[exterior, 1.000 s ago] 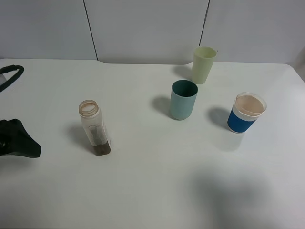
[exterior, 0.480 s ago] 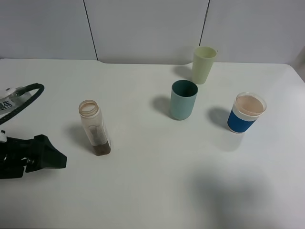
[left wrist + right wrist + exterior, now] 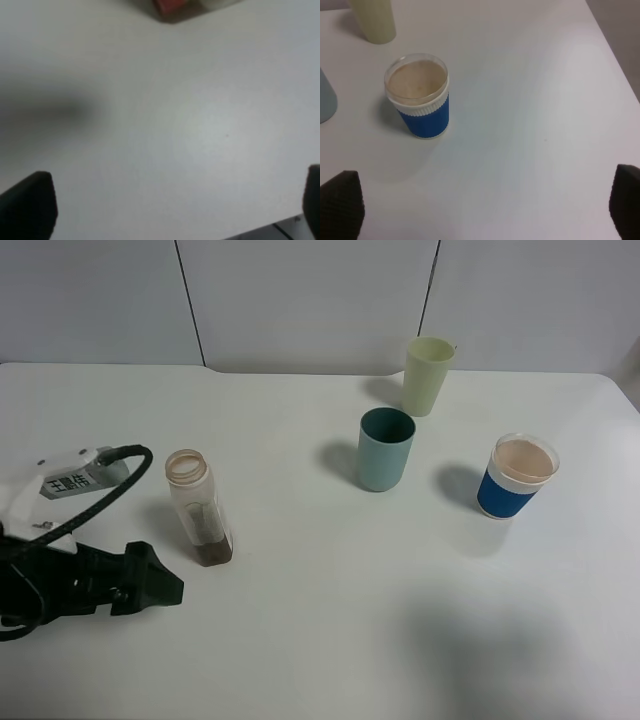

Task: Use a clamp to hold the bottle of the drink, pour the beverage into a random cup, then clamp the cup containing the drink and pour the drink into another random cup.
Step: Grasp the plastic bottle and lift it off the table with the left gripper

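White bench (image 3: pixel 330 640) carries a clear square-sided plastic bottle (image 3: pixel 198 505), upright, dark brown beverage (image 3: pixel 214 553) at its base, well apart from the teal plastic tumbler (image 3: pixel 385 450). Left gripper (image 3: pixel 150 580), near the bottle, and right gripper (image 3: pixel 483 202) both stand spread wide, empty.

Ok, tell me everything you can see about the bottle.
The bottle is clear plastic, square-sided, with a wide round neck and no cap. It stands upright on the white table, left of the teal cup, with a little dark brown beverage at its base. Nothing touches it; the left gripper is close beside it, open.
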You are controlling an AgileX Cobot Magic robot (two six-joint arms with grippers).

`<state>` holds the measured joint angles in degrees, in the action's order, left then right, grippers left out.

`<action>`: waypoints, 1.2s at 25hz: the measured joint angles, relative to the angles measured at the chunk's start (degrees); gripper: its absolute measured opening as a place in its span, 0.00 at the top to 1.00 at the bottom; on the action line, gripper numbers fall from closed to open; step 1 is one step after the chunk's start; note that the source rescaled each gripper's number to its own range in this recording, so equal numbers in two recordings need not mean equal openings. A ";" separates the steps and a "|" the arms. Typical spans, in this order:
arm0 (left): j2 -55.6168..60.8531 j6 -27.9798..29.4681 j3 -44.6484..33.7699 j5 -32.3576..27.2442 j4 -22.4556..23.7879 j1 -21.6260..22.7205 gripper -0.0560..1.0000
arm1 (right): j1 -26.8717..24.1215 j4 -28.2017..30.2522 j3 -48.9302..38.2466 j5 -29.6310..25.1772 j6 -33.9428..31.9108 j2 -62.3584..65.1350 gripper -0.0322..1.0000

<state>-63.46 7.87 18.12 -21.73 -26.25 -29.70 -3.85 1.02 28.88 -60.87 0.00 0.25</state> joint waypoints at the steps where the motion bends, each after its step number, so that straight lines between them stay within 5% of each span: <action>1: -1.27 0.00 0.00 0.80 -0.37 -0.54 0.00 | 0.00 0.00 0.00 0.00 0.00 0.00 0.06; 12: -7.68 -9.09 -2.54 15.84 -7.30 -3.32 0.00 | 0.00 0.00 0.00 0.00 0.00 0.00 0.06; 24: -20.09 -25.88 -7.21 43.37 -27.52 -19.33 0.00 | 0.00 0.00 0.00 0.00 0.00 0.00 0.06; 30: -26.65 -27.31 -7.35 55.03 -33.04 -26.68 0.00 | 0.00 0.00 0.00 0.00 0.00 0.00 0.06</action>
<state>-90.11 -19.44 10.77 33.30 -59.29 -56.38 -3.85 1.02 28.88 -60.87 0.00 0.25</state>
